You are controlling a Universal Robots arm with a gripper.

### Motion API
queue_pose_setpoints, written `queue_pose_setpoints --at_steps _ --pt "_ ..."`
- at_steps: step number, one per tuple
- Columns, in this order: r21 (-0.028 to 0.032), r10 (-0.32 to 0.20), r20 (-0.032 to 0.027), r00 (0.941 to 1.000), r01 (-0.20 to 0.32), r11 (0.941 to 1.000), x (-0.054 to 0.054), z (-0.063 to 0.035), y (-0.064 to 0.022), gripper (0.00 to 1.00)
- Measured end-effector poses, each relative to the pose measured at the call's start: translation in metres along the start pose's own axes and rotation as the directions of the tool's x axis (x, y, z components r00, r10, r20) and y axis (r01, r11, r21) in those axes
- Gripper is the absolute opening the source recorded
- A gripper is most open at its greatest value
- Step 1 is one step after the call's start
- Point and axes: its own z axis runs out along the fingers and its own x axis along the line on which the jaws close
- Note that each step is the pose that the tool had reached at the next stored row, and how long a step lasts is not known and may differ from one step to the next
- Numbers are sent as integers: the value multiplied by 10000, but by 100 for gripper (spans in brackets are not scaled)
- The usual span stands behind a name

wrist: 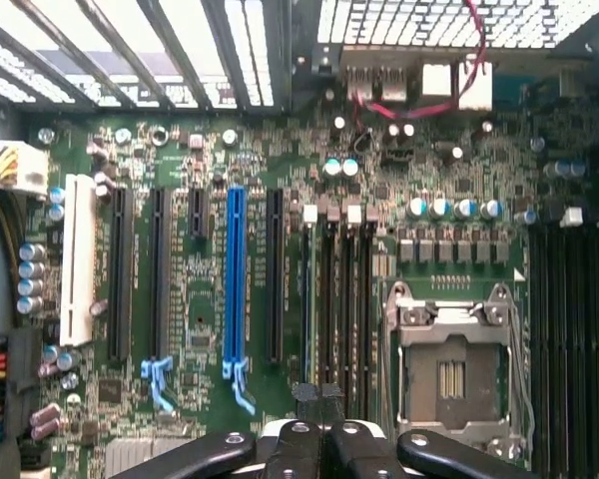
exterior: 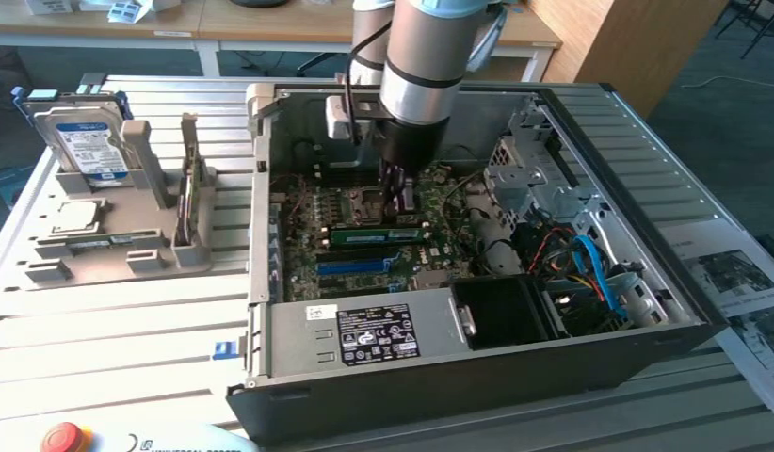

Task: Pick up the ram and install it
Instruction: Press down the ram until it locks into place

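One open computer case [exterior: 688, 311] sits mid-table. Starting at the exterior view's left: a hard drive [exterior: 83, 141] stands upright in a grey holder [exterior: 123, 250], well apart from the action. Moving across into the case, the motherboard [exterior: 305, 264] lies flat, a blue slot [exterior: 362, 266] showing towards the power supply [exterior: 362, 334]. Over the board hangs the arm [exterior: 419, 66], and the gripper [exterior: 397, 198] points straight down, fingers pressed together with nothing visibly between them. In the wrist view the gripper [wrist: 319, 399] hovers over the dark memory slots [wrist: 344, 289] beside the processor socket [wrist: 449, 374]. The ram [exterior: 375, 233], a green strip on edge, sits among those slots just beside the fingertips; whether they touch it, I cannot tell. Far right, papers [exterior: 739, 282] lie on the table.
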Motion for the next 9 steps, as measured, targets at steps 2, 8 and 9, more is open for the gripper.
queue_pose_setpoints --at_steps 2,8,9 --pt "1 1 -6 10000 -1 10000 0 2 44 11" --pt "1 3 -43 10000 -3 10000 2 7 143 11" --pt "1 2 -44 10000 -2 10000 2 7 143 11"
